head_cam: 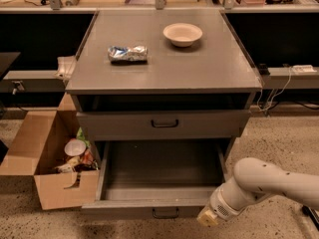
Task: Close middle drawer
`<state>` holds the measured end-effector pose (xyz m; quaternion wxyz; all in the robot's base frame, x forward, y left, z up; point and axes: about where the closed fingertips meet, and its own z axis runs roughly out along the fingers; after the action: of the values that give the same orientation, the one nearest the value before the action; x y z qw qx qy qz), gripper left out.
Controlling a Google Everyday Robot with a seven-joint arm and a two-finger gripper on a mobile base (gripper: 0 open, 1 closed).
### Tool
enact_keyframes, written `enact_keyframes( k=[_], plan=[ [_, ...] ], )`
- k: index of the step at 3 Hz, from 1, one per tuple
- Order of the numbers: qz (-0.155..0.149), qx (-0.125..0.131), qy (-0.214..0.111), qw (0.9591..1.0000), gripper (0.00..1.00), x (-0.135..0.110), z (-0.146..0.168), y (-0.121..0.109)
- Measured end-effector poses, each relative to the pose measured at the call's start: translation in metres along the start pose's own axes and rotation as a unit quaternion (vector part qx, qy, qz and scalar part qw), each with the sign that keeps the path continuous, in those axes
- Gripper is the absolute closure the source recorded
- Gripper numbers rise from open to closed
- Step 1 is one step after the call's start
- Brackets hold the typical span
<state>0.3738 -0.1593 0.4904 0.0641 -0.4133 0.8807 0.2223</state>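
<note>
The middle drawer (149, 209) of the grey metal cabinet (164, 68) is pulled far out and its inside looks empty. Its low front carries a small dark bar handle (165, 213) at the centre. The top drawer (164, 124) above it is closed. My gripper (208, 217) is on the end of the white arm (269, 183) that comes in from the lower right. Its yellowish tip is at the right end of the open drawer's front, level with the handle and to its right. Contact with the front cannot be told.
On the cabinet top lie a crumpled foil bag (128, 53) and a white bowl (182, 34). An open cardboard box (55, 163) with trash stands on the floor against the cabinet's left side. Cables (271, 96) hang at the right. Benches run behind.
</note>
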Motion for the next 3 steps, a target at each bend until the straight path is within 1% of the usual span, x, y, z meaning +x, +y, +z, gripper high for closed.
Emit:
enact_keyframes(
  k=[1,2,3],
  plan=[
    [0.000,0.000,0.000,1.0000,1.00,0.000,0.000,0.000],
    [0.014,0.018,-0.012,0.9997,1.00,0.012,0.012,-0.020],
    [0.034,0.040,-0.022,0.9984,1.00,0.027,0.031,-0.054]
  ],
)
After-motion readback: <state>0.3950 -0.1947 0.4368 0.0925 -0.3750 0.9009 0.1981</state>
